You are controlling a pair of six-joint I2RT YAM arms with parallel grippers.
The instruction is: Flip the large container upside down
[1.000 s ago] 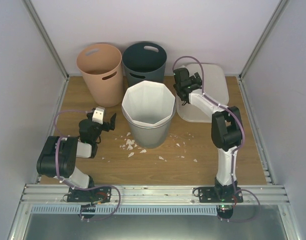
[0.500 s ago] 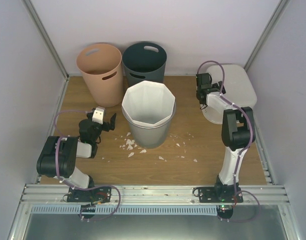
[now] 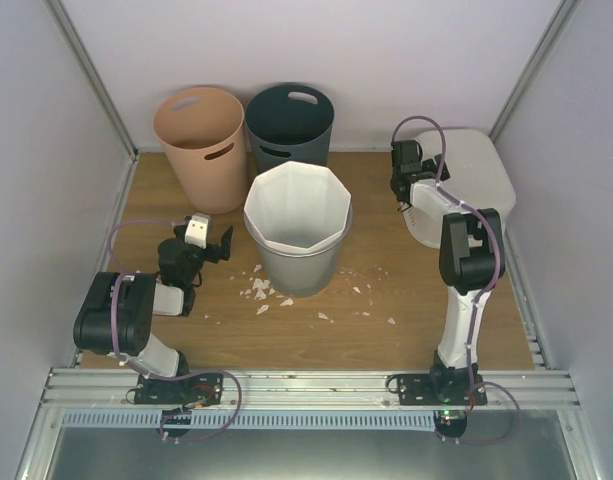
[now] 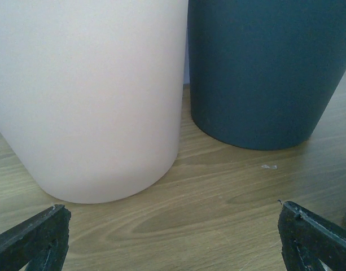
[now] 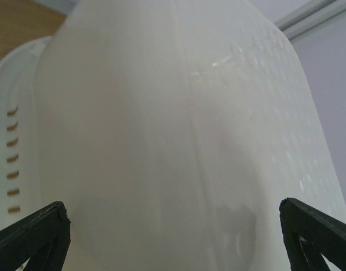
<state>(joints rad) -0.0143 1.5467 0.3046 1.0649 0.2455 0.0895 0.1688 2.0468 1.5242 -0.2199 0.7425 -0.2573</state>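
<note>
The large container [image 3: 473, 165] is a translucent-white tub at the back right, by the right wall. Its smooth closed base shows from above and no opening is visible. In the right wrist view the container [image 5: 178, 135] fills the frame, its rolled rim with small slots at the left edge. My right gripper [image 3: 404, 190] sits at the tub's left side, open, with the tub's wall close in front of the right gripper [image 5: 173, 210]; I cannot tell whether it touches. My left gripper [image 3: 211, 237] is low at the left, open and empty; the left gripper [image 4: 173, 217] faces two bins.
A peach bin [image 3: 199, 145] and a dark blue-grey bin [image 3: 290, 125] stand at the back. A tall white faceted bin [image 3: 298, 225] stands mid-table. White scraps [image 3: 261, 290] lie scattered in front of it. Walls and metal rails close in both sides.
The tub went from near mid-right to the right wall, its base showing all along. My right arm swung right with it, then barely shifted. The left arm stayed still.
</note>
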